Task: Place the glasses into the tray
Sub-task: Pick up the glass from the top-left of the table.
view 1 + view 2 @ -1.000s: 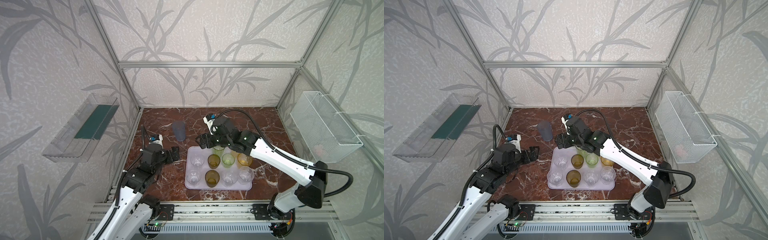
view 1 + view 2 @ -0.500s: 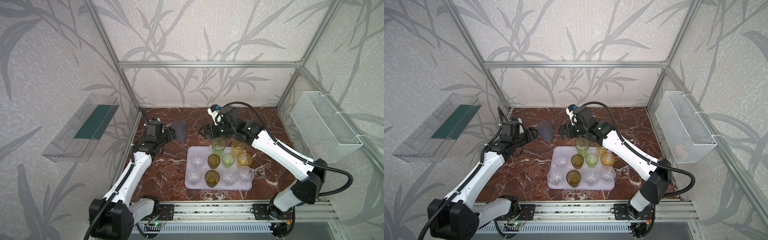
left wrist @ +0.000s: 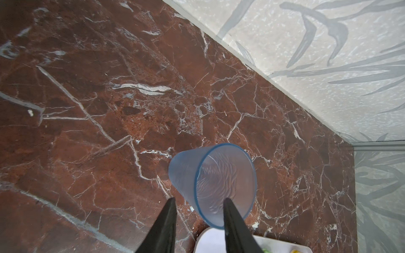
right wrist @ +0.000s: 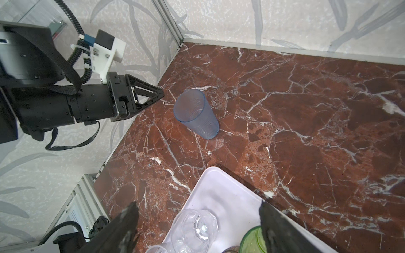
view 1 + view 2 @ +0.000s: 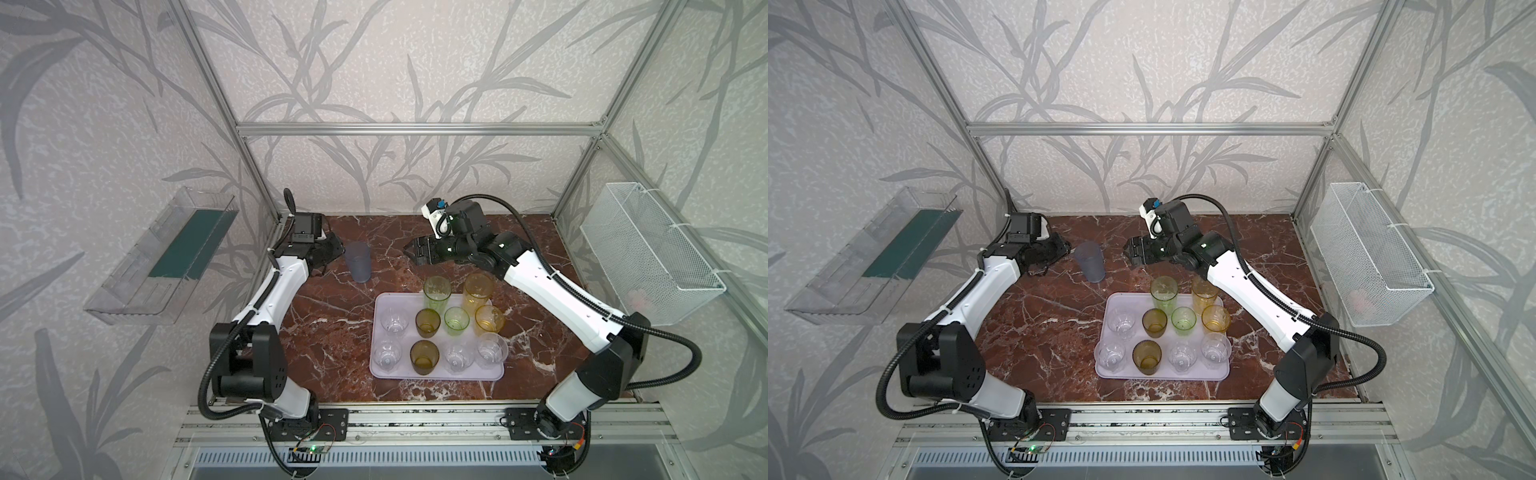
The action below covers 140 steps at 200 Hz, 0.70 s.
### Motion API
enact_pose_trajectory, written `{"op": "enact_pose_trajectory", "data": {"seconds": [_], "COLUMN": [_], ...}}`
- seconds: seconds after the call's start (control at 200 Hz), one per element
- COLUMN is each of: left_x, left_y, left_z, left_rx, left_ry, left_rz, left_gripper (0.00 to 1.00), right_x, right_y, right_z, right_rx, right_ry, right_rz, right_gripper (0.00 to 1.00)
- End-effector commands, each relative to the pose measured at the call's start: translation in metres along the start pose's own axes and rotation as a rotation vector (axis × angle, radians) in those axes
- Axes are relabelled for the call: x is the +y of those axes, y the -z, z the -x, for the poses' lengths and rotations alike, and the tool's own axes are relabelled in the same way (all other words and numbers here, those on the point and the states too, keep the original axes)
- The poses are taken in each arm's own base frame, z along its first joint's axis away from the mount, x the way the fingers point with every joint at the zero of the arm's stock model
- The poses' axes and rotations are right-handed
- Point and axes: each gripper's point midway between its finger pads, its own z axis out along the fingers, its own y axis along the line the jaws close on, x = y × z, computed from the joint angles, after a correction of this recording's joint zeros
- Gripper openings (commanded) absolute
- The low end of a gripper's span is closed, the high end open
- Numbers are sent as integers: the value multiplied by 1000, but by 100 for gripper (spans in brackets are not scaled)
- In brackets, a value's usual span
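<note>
Ten glasses [image 5: 427, 322] sit in the tray [image 5: 380, 372]. Left gripper [image 3: 199, 199] hangs half open, empty, beside a blue glass [image 5: 358, 262]; right gripper [image 4: 198, 204] gapes empty.

We see a red-brown marble bench [image 5: 332, 340] veined in white and a plain pale lilac plastic tray [image 5: 386, 300]. A tall frosted blue-grey tumbler [image 5: 358, 262] shows wavy ripples inside. We find clear faceted tumblers [image 5: 394, 321], amber-brown tumblers [image 5: 424, 357], green tumblers [image 5: 456, 320] and yellow tumblers [image 5: 489, 318]. The pale wallpaper [image 5: 415, 62] bears grey leaf sprays; the wire mesh basket [image 5: 648, 249] is white.
</note>
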Motion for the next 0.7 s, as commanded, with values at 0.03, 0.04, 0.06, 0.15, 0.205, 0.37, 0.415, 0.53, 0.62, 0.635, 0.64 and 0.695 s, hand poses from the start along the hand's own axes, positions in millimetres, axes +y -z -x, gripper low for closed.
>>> {"op": "enact_pose_trajectory", "data": {"seconds": [0.03,0.04,0.06,0.15,0.205,0.37,0.415,0.53,0.62,0.635,0.64,0.695], "left_x": [-5,-5,-3,1,4,4,5,10,9,10,10,11], "left_y": [-3,-3,-5,-14,-19,-25,-27,-35,-40,-40,-41,-44], "left_z": [2,2,1,-5,-9,-11,-10,-9,-8,-6,-6,-5], "left_rx": [25,26,34,74,94,109,109,116,130,129,129,132], "left_ry": [-21,-23,-26,-42,-44,-54,-59,-64,-77,-78,-78,-91], "left_rz": [-22,-21,-13,9,17,16,30,58,69,75,77,87], "left_gripper": [33,33,33,32,31,29,28,27,25,25,25,23], "right_x": [1,0,-1,-4,-7,-14,-14,-18,-21,-21,-21,-23], "right_y": [0,0,-1,-3,-5,-9,-9,-9,-9,-8,-8,-8], "right_z": [9,9,9,6,4,1,1,-1,-1,-1,-1,-2], "right_rx": [-12,-11,-8,-3,2,18,19,30,33,32,32,33], "right_ry": [19,18,14,4,-6,-31,-34,-47,-54,-54,-55,-59], "right_rz": [2,2,2,-3,-9,-15,-10,-11,-19,-20,-19,-21], "right_gripper": [86,86,86,86,86,86,86,86,86,86,86,86]}}
